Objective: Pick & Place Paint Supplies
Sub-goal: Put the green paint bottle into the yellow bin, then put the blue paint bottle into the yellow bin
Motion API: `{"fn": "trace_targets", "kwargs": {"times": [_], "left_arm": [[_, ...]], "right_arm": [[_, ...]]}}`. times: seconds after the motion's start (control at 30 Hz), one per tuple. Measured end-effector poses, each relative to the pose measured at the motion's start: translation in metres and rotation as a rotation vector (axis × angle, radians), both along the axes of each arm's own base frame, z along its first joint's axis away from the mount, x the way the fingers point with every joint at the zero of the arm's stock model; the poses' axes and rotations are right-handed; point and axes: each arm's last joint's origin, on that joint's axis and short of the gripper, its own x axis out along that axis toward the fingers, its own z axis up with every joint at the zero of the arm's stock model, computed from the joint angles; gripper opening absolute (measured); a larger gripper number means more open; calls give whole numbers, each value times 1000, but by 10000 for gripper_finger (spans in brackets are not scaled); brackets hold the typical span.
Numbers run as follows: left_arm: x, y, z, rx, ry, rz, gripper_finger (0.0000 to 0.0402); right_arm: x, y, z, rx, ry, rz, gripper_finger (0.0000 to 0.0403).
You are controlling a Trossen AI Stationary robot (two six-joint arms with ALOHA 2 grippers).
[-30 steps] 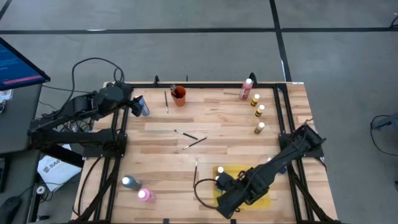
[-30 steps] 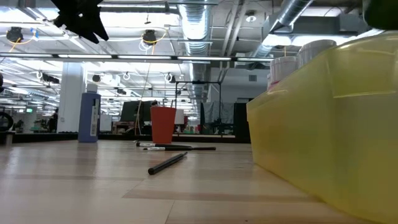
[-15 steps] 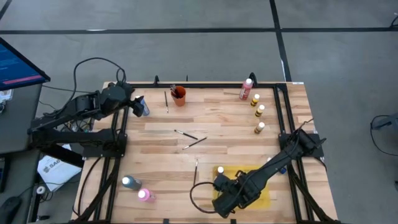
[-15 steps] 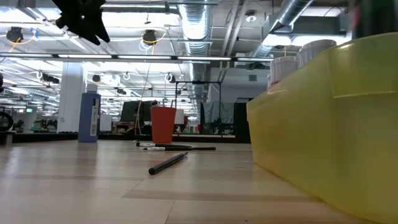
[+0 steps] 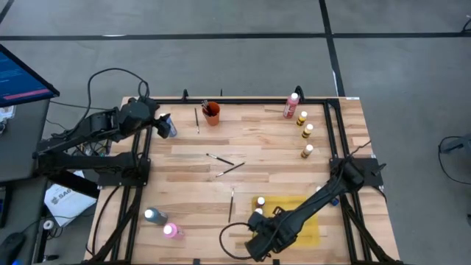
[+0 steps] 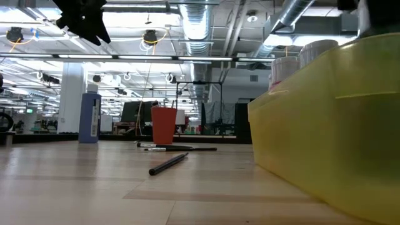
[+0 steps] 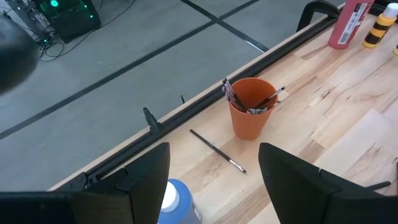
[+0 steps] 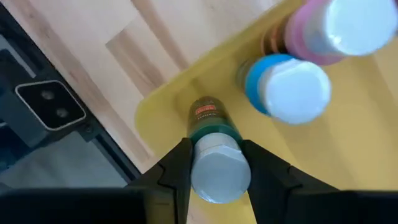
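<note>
My right gripper (image 8: 214, 168) is shut on a green paint bottle with a white cap (image 8: 211, 134), over the near left corner of the yellow tray (image 5: 291, 201). A blue bottle (image 8: 286, 87) and a pink one (image 8: 323, 31) stand in the tray beside it. At the far left my left gripper (image 7: 211, 180) hangs open above a blue bottle (image 5: 169, 129) that stands on its base on the table. Thin brushes (image 5: 221, 159) lie flat mid-table. My right gripper pinches the green bottle at its white cap (image 8: 216, 163) between its two fingers, which come from above and point down. The bottle hangs upright below them inside the tray's corner; I cannot tell whether its base touches the tray floor.
An orange cup (image 5: 212, 112) with brushes stands at the far edge, a loose brush (image 5: 197, 118) beside it. A red bottle (image 5: 291, 105) and three yellow ones (image 5: 307, 131) stand far right. Two bottles (image 5: 162, 223) sit near left. Another brush (image 5: 232, 202) lies left of the tray.
My right gripper has come down with the green bottle and shifted toward the table's near left, lowering the bottle into the tray's corner. The bottle stays upright.
</note>
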Motion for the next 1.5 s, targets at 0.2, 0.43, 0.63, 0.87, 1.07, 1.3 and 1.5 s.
{"fn": "trace_targets", "kwargs": {"times": [0.2, 0.43, 0.63, 0.87, 1.07, 1.3, 1.5], "left_arm": [[2, 1, -1, -2, 8, 0, 237], [3, 1, -1, -4, 13, 0, 237], [2, 1, -1, 6, 27, -11, 237], [2, 1, -1, 9, 34, -16, 237], [2, 1, -1, 19, 50, -28, 237], [2, 1, -1, 21, 54, -30, 237], [2, 1, -1, 22, 53, -29, 237]], "right_arm": [[3, -3, -1, -9, -1, -10, 114], [7, -4, 0, 10, -24, -17, 130], [10, -6, 0, 23, -41, -25, 130], [12, -6, 0, 35, -49, -27, 142], [15, -9, 1, 44, -52, -38, 166], [16, -24, 26, 63, -111, -20, 175], [-2, -48, 62, 13, -118, -65, 175]]}}
